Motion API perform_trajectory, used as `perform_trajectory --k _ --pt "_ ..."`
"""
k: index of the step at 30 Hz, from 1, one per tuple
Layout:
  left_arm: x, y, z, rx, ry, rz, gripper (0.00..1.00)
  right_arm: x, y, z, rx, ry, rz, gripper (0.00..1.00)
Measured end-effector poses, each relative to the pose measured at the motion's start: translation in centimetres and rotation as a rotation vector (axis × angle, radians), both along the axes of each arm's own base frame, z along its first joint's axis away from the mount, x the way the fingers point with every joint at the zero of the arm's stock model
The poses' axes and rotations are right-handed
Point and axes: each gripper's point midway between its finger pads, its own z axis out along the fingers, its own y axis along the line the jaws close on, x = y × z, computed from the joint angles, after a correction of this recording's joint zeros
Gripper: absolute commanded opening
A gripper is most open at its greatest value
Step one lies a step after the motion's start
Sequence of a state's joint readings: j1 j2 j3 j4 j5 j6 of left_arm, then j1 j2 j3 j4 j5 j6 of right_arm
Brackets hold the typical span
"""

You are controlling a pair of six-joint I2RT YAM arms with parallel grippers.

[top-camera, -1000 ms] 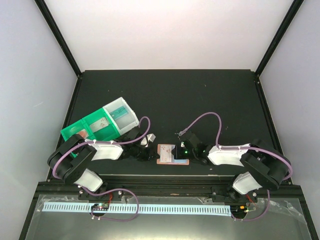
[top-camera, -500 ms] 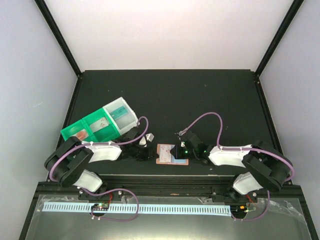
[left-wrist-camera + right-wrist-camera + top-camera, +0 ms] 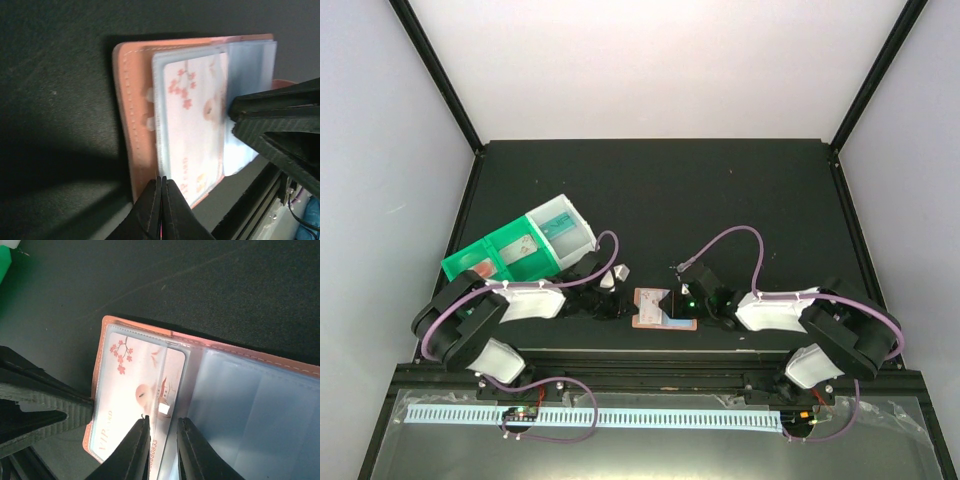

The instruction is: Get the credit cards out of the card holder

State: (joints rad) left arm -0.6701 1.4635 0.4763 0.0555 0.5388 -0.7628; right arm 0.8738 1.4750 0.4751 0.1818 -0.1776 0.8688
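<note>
Salmon-brown leather-like bifold card holder (image 3: 131, 120) lies open at the middle of the near edge of the black tabletop (image 3: 720, 200).
A pale plastic credit card (image 3: 132, 390) printed with pink blossoms sits inside its clear sleeve (image 3: 240, 405). The left gripper (image 3: 161, 187), jaws pressed together, meets the holder's left edge. The right gripper (image 3: 163, 424), jaws slightly spread, is poised over the card.

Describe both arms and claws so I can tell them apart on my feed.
Both match: the left arm and right arm have black joints, white shells and a looping purple cable. The left claw and right claw are black, tapered, two-fingered. Only the right wrist shows a green light.
</note>
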Motion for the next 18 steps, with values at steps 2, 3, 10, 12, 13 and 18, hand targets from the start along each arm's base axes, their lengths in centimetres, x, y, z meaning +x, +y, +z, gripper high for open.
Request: perform_trajectory --k 2,3,10,12,13,18 --pt "-0.14 0.12 -0.64 0.013 0.016 0.000 0.02 -0.04 -0.05 -0.06 0.001 0.001 -0.002 0.17" --pt "-0.21 0.17 -0.87 0.017 0.021 0.000 0.02 -0.05 -0.06 -0.09 0.003 0.002 -0.003 0.17" --pt "-0.16 0.12 -1.07 0.006 0.009 0.000 0.01 0.03 0.08 -0.28 0.011 0.002 -0.007 0.17" --pt "-0.13 0.11 -1.06 0.003 0.005 0.001 0.02 0.05 0.22 -0.24 0.018 0.002 -0.006 0.17" --pt "-0.12 0.11 -1.07 0.003 0.004 0.001 0.02 0.07 0.27 -0.22 0.022 0.003 -0.007 0.17" --pt "-0.12 0.12 -1.09 0.001 0.001 0.001 0.02 0.15 0.39 -0.31 0.028 0.007 -0.013 0.12"
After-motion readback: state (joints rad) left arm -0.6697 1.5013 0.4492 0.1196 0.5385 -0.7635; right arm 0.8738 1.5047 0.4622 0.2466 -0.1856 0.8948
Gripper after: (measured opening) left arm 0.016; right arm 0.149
